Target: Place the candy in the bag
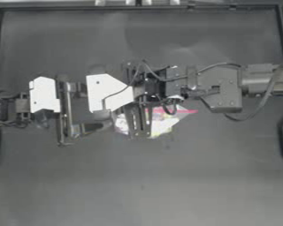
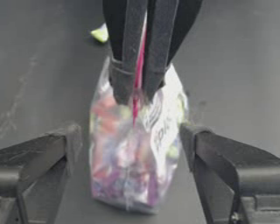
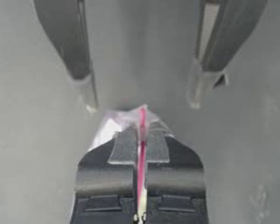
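Now the right gripper (image 3: 141, 144) is clamped on the pink strip of the bag (image 2: 133, 162), which stands near the table's (image 1: 138, 185) middle. Flanking it, the left gripper (image 2: 131, 153) is spread apart. What looks like the candy (image 2: 99, 33) lies just beyond.

Robotics lab or test bench, not home or shop. Dark matte desk (image 1: 138, 185) fills top view, bare grey surface, raised frame rail (image 1: 138, 7) running along far edge and down sides. Two robot arms reach in from opposite sides: left arm (image 1: 43, 95) with white housings, right arm (image 1: 227, 86) with grey bracket and loose black cable (image 1: 250, 112) looping off it. Cameras mounted on both wrists. No furniture, no household clutter visible.
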Controlling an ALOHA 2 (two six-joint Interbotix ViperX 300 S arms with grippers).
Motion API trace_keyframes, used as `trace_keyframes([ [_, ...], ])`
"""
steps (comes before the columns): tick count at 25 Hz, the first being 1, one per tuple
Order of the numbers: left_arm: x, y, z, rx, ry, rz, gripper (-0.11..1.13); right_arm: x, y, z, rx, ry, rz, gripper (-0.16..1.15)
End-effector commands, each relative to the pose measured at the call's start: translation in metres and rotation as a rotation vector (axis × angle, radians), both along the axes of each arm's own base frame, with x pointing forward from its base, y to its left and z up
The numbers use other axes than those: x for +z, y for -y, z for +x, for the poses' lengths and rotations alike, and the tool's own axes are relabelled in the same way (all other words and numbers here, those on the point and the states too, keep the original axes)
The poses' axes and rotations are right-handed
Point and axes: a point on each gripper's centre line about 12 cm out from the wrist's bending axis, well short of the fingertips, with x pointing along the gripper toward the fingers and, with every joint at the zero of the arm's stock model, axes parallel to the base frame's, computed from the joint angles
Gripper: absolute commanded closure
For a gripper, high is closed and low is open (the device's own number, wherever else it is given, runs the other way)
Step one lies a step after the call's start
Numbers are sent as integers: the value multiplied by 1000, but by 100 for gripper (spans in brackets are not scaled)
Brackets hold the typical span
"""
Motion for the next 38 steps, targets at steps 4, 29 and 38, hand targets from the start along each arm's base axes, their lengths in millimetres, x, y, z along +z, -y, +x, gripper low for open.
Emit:
trace_keyframes([
  [4, 14, -3, 11, 1, 46, 11, 4, 23, -2, -4, 7, 62, -7, 93],
  [29, 12, -6, 17, 8, 39, 16, 34, 21, -3, -5, 14, 57, -14, 93],
  [38, 13, -6, 16, 6, 41, 16, 39, 20, -2, -5, 11, 54, -12, 93],
])
